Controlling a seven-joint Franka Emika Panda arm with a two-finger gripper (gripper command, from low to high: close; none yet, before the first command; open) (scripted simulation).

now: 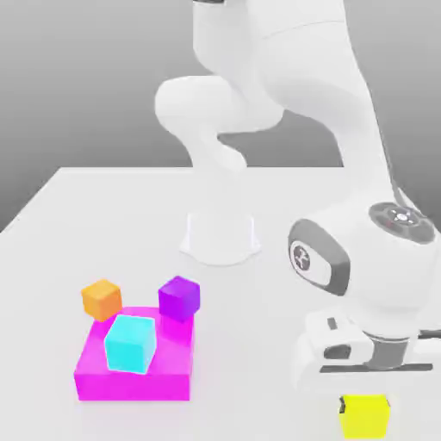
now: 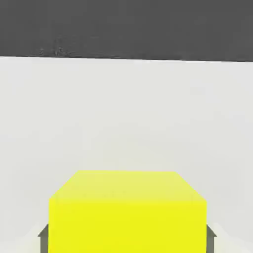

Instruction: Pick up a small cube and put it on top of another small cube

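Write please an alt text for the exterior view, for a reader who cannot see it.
A white robot arm's pincer grips a small yellow cube on a white table. At the exterior view's left, a cyan cube sits on a flat magenta block, with an orange cube and a purple cube behind it.

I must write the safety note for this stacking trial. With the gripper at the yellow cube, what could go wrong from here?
1. The fingers flank the yellow cube high on its sides, so it may slip or tilt when lifted.
2. The cyan cube, purple cube and orange cube crowd the magenta block; placing there may knock a neighbour.
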